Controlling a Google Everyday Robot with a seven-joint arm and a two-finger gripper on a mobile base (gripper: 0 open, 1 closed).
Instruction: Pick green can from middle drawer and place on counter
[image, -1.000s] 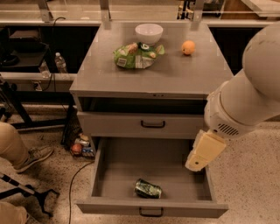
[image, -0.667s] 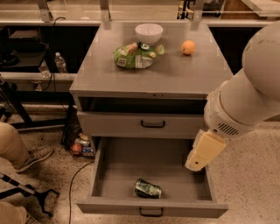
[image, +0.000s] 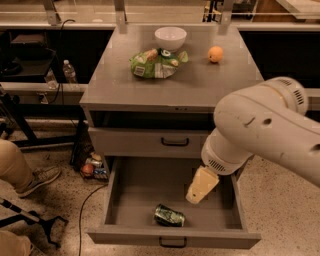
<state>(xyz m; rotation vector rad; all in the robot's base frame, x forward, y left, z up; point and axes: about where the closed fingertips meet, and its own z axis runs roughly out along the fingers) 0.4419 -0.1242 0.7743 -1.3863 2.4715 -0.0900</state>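
Note:
The green can (image: 169, 215) lies on its side on the floor of the open middle drawer (image: 120, 192), near the front wall and a little left of centre. My gripper (image: 201, 185) hangs over the drawer's right half, pointing down and left. It is above and to the right of the can and apart from it. My white arm (image: 260, 130) comes in from the right and hides the drawer's right rear corner. The counter (image: 200, 82) is the grey cabinet top above.
On the counter are a white bowl (image: 170, 37), a light-green snack bag (image: 155, 63) and an orange (image: 215, 54). A shut drawer front (image: 150, 141) sits above the open one. A person's leg and shoe (image: 30, 175) are at the left, with cans (image: 92, 167) on the floor.
My gripper and arm have moved left and slightly down over the drawer, closer to the green can. The can has not moved.

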